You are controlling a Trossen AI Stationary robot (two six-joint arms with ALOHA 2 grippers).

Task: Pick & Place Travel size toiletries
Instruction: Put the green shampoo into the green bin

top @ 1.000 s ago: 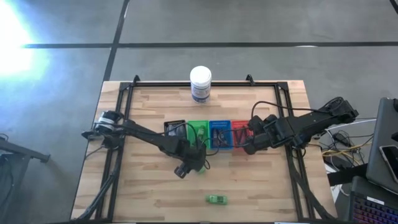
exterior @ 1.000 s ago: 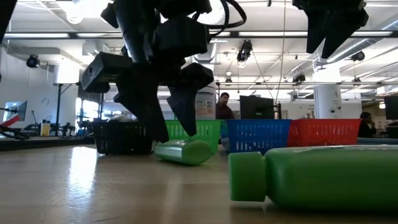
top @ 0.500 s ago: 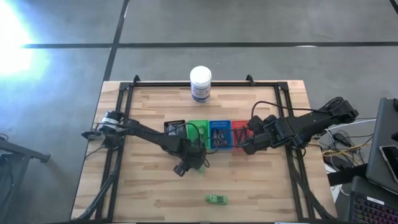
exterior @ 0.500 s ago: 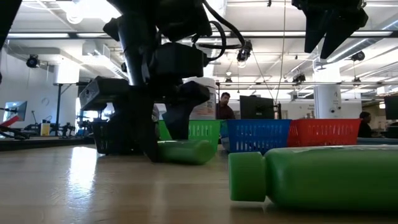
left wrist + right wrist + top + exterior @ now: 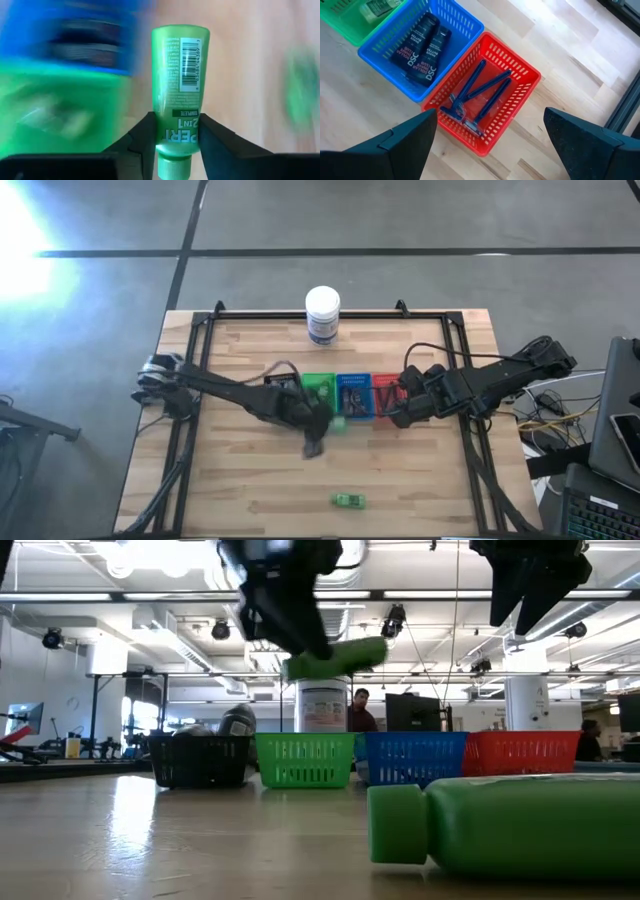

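- Left gripper (image 5: 176,134) clenched on a green bottle (image 5: 180,85), raised off the table, near the green bin (image 5: 304,760) and blue bin (image 5: 420,50).
- Right gripper (image 5: 490,145) spread wide, holding nothing, above the red bin (image 5: 487,95) with razors (image 5: 475,97).
- Second green bottle (image 5: 348,500) lying on the table (image 5: 230,480), well apart.

Wooden table (image 5: 240,480) with black frame rails. White jar (image 5: 322,314) at far edge, centre. Row of small bins mid-table: black bin (image 5: 280,384), green bin (image 5: 319,387), blue bin (image 5: 353,395), red bin (image 5: 386,396), touching side by side. Left arm reaches in from the left edge; left gripper (image 5: 314,438) blurred, just in front of the green bin, with a green bottle (image 5: 336,423) beside it. Right gripper (image 5: 400,410) over the red bin. Second green bottle (image 5: 348,500) lies alone near the front edge.
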